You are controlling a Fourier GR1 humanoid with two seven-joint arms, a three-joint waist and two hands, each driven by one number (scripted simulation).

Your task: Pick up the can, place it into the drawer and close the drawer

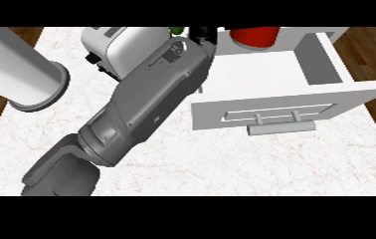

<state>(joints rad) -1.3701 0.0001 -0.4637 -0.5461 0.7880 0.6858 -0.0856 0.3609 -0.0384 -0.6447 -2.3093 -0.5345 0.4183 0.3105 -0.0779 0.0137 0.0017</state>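
Marble counter (242,163) lies bare before the open drawer (294,114); left hand (200,34) mostly hidden, grip unclear, beside the red can (255,36)

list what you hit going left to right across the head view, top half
grey cylinder → white toaster → grey forearm reaching up past it → black hand → red can → open white drawer. The small green thing by the hand overlaps too much to place.

A kitchen: white marble worktop (220,158); a toaster (121,44) at the far left; an open white drawer (279,111) at right; wooden floor (363,49) beyond
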